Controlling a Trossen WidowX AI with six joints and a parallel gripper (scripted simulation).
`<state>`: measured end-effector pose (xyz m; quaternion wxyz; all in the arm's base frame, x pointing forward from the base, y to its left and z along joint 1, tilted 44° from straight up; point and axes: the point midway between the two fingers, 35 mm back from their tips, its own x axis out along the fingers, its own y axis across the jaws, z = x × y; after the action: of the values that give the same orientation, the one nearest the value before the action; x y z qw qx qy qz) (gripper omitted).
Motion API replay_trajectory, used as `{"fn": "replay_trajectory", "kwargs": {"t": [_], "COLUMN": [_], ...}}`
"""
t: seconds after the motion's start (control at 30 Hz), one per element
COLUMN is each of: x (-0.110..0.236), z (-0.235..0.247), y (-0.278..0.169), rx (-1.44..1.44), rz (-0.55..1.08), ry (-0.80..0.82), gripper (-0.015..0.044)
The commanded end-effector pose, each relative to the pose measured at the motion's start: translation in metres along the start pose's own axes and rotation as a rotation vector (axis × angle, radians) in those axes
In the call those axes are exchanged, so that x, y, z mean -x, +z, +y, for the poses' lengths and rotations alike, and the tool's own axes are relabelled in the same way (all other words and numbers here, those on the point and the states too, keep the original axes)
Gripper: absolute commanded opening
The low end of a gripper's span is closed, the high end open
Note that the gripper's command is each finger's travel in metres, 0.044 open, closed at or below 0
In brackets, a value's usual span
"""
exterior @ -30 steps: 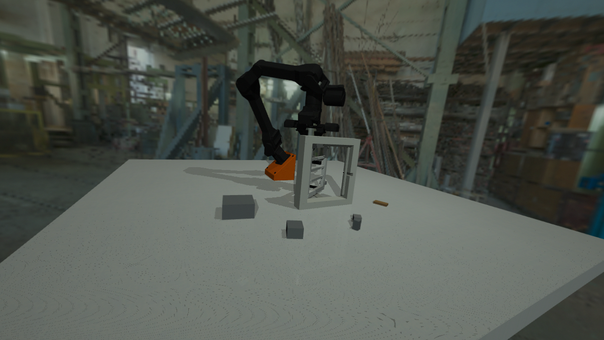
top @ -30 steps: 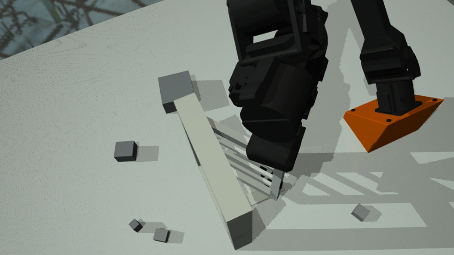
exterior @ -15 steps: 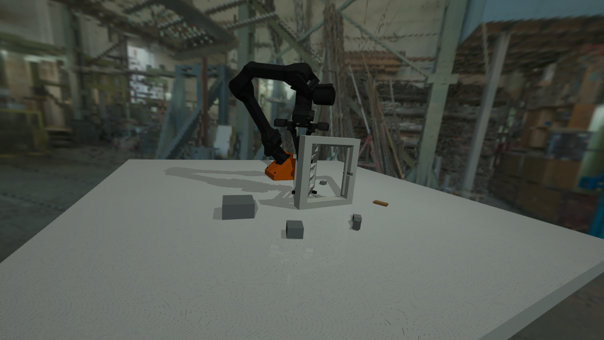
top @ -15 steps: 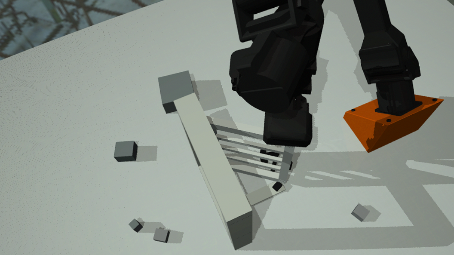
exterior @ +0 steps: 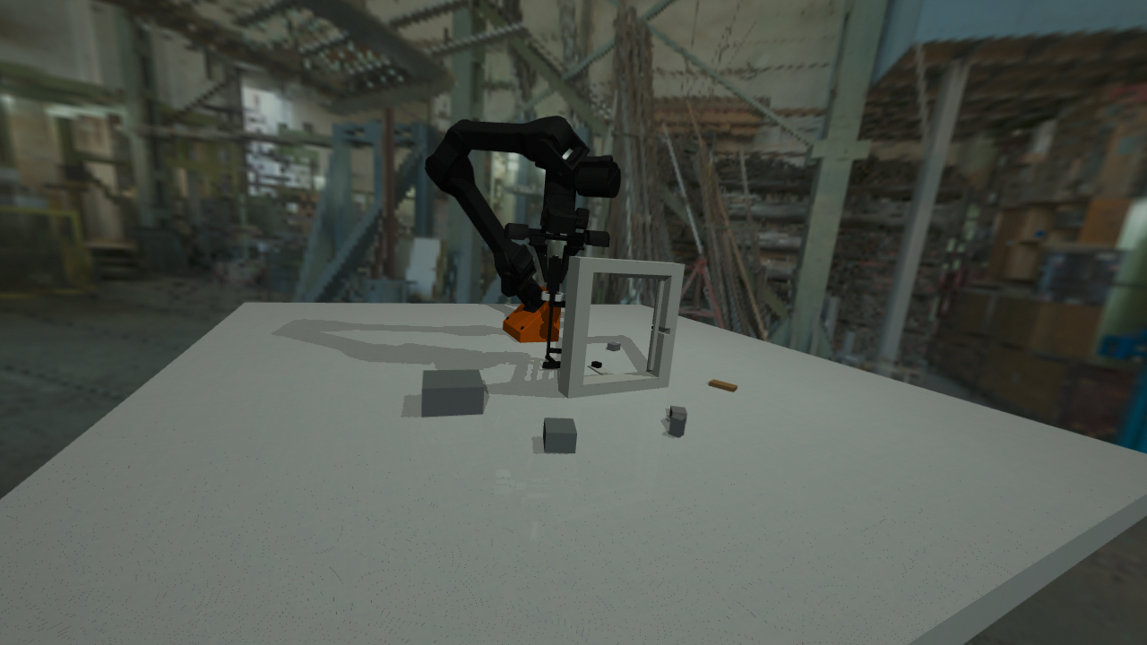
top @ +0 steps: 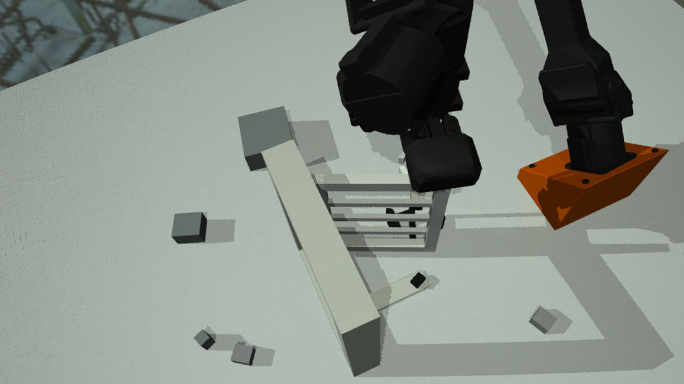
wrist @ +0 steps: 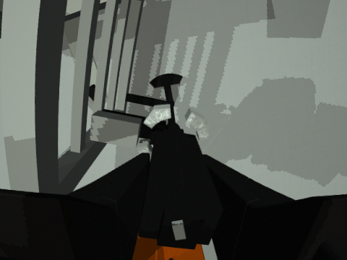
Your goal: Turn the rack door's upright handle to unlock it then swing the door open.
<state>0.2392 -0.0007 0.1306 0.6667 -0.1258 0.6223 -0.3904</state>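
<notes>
The grey slatted door stands swung wide out of the pale upright frame, roughly square to it; the exact angle cannot be told. The door's black upright handle has a flared foot and stands beside the door's free end. My gripper points down and is shut on the handle's upper part, its pale fingertips on either side. In the top view the gripper body hides the grip. How far the handle is turned cannot be told.
A large grey block stands by the frame's hinge end. A smaller block and two small ones are behind the frame. A black block and a grey block lie on the arm's side.
</notes>
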Motion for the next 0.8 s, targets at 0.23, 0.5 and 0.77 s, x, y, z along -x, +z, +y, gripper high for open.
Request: {"fn": "replay_trajectory", "kwargs": {"t": [0.23, 0.5, 0.77], "x": [0.000, 0.000, 0.000], "z": [-0.021, -0.035, -0.047], "y": [0.007, 0.013, 0.021], "rx": [0.191, 0.309, 0.421], "rz": [-0.005, -0.005, -0.005], "ry": [-0.002, -0.002, -0.003], "gripper": [0.0016, 0.0016, 0.0016]}}
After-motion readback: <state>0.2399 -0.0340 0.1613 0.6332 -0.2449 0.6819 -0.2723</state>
